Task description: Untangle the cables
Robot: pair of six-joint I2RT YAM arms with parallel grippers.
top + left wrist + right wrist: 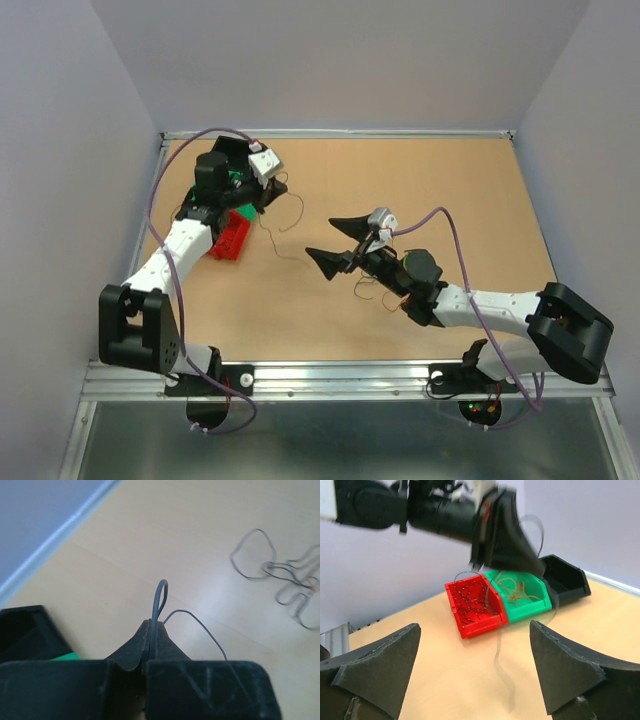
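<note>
Left gripper (152, 630) is clamped on one thin dark wire (161, 592); right gripper (475, 672) is spread wide, with nothing held.
Above the pinched fingertips the wire is bent into a small loop, and its free end is curved away to the right. More loose wires (282, 577) are seen lying tangled on the table (450, 200), well apart. Dark strands are held in a red bin (480, 629), orange ones in the green bin (527, 612) touching it, and a black bin (570, 582) is set next along.
</note>
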